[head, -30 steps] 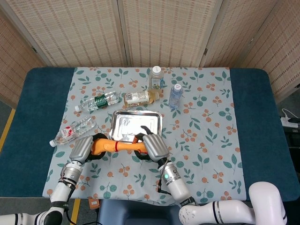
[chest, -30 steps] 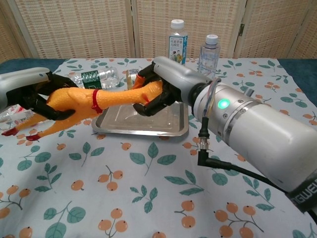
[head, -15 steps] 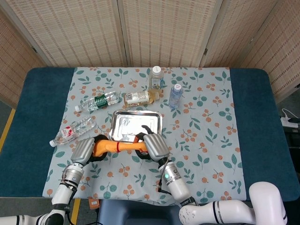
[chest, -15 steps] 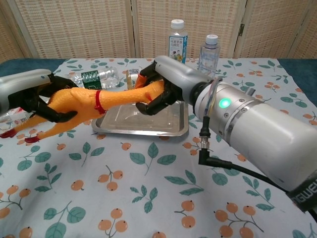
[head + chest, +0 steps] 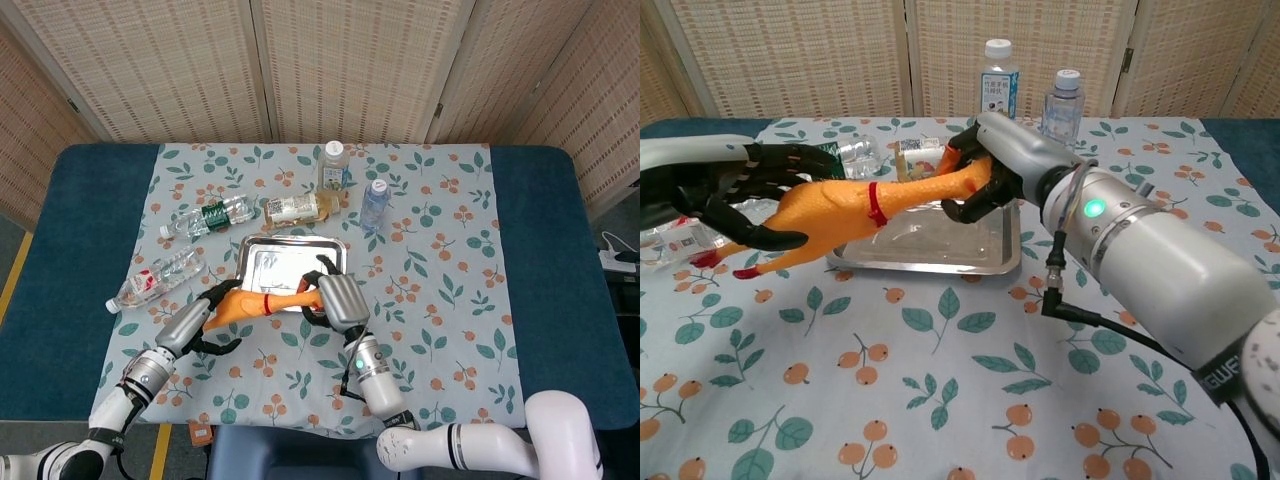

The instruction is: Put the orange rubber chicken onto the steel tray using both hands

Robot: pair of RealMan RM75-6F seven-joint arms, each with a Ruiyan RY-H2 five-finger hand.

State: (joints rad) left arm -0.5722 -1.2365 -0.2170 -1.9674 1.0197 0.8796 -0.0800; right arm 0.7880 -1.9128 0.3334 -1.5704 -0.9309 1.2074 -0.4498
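Only the right hand is carrying the orange rubber chicken [image 5: 845, 208] above the near edge of the steel tray [image 5: 930, 250]. The right hand [image 5: 985, 170] is gripping its head end over the tray; the left hand [image 5: 735, 195] is releasing the body with spread fingers. The chicken's beak is hiding inside the right hand's grasp, and the left forearm is running off the chest view's edge.
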